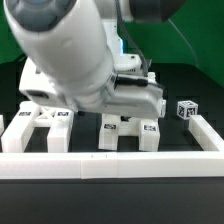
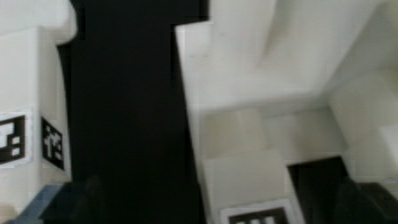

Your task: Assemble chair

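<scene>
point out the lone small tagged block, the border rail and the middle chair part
small tagged block (image 1: 185, 110): exterior view, tagged face
border rail (image 1: 60, 166): exterior view, front stretch
middle chair part (image 1: 111, 133): exterior view, tagged front leg

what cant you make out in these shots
- Gripper: exterior view, hidden behind the arm; open or shut is unclear.
- Chair parts under the arm: exterior view, mostly covered by it.
- Tags: wrist view, blurred and cut by the edges, unreadable.
- Small tagged piece: exterior view, too small to identify.
</scene>
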